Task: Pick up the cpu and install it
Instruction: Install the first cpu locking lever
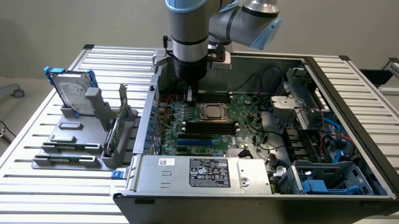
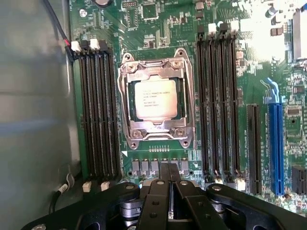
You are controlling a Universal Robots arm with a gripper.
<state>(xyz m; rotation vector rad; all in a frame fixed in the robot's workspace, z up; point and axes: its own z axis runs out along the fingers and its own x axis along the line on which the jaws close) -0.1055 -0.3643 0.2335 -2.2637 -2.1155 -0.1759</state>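
Nearest in the wrist view, the gripper [image 2: 169, 173] is clenched with its fingers pressed together and nothing between them. Just beyond it, at twelve o'clock, one cpu [image 2: 155, 99] lies flat inside one metal-framed socket [image 2: 157, 97] on the motherboard [image 2: 230, 19]. The cpu looks light, stiff and fragile, with a smooth metal top; its thin edges seem the safest hold. Two banks of four memory slots [image 2: 98, 110] flank the socket at nine and three o'clock. In the exterior view, one hard drive [image 1: 74, 92] stands far off on the table [image 1: 56, 186].
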